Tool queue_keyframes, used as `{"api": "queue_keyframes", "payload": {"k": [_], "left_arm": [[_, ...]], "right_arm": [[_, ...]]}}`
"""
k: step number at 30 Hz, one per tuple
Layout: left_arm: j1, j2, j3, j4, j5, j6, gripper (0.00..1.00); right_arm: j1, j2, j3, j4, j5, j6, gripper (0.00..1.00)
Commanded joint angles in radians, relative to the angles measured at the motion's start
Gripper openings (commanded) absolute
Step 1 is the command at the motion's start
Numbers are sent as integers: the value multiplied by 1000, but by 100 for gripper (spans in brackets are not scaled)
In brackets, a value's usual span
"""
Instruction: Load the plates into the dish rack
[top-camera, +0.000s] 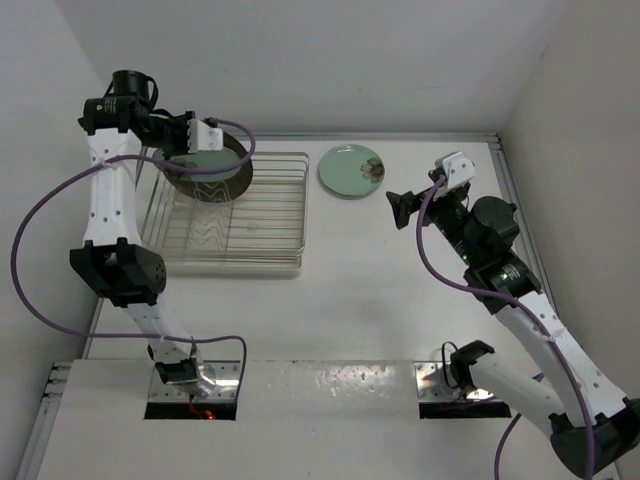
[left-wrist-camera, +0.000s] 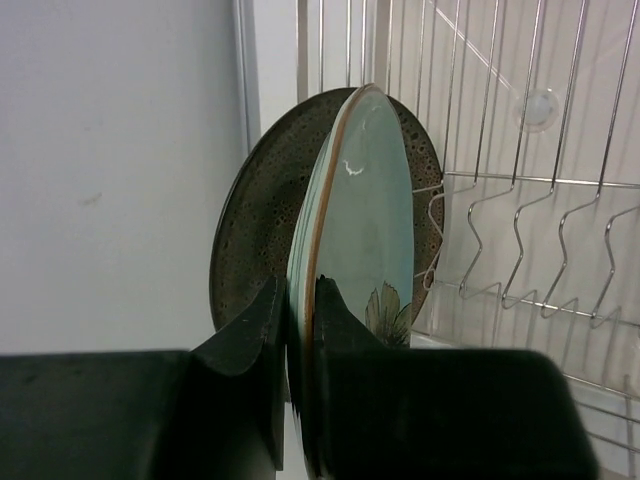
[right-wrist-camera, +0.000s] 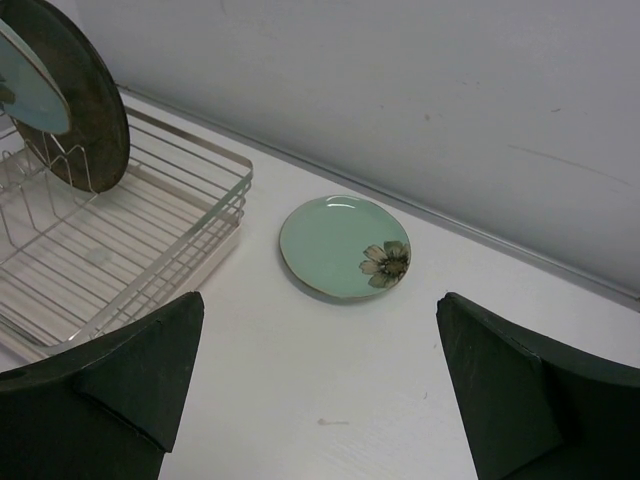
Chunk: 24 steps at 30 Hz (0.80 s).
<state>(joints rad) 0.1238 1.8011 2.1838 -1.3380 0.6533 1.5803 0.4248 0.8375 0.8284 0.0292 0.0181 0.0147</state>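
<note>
My left gripper (top-camera: 212, 137) is shut on the rim of a mint-green plate (left-wrist-camera: 365, 220), held upright on edge over the far left end of the dish rack (top-camera: 270, 215). Right behind it the dark brown plate (left-wrist-camera: 255, 230) stands upright in the rack; it also shows in the top view (top-camera: 205, 183). The second mint-green plate (top-camera: 352, 170) with its flower mark lies flat on the table right of the rack, also seen in the right wrist view (right-wrist-camera: 343, 246). My right gripper (top-camera: 403, 208) is open and empty, above the table, nearer than that plate.
The rack's wavy wire dividers (left-wrist-camera: 530, 260) run in front of the held plate. The back wall (top-camera: 330, 60) rises just behind rack and plate; side walls close in left and right. A raised strip runs along the table's right edge (top-camera: 515, 190).
</note>
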Motion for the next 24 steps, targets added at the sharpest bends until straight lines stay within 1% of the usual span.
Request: {"api": "queue_keyframes", "payload": {"k": [1, 5, 9, 10, 17, 18, 22, 24], "left_arm": [[0, -3, 10, 71, 89, 115, 0], [0, 17, -24, 82, 89, 144, 0], [0, 50, -24, 60, 89, 153, 0], [10, 50, -24, 40, 89, 164, 0], [30, 69, -58, 40, 80, 196, 0], [30, 69, -67, 40, 80, 225, 0], [30, 80, -148, 123, 33, 225, 0], [30, 90, -160, 183, 32, 209, 0]], "right_arm": [[-3, 11, 17, 60, -10, 25, 98], [-12, 15, 11, 64, -14, 39, 98], [0, 29, 17, 66, -10, 53, 98], [-1, 32, 18, 69, -12, 56, 98], [0, 54, 31, 74, -14, 62, 98], [-3, 60, 34, 77, -14, 67, 98], [-3, 87, 47, 87, -10, 76, 99], [0, 117, 64, 77, -14, 86, 99]]}}
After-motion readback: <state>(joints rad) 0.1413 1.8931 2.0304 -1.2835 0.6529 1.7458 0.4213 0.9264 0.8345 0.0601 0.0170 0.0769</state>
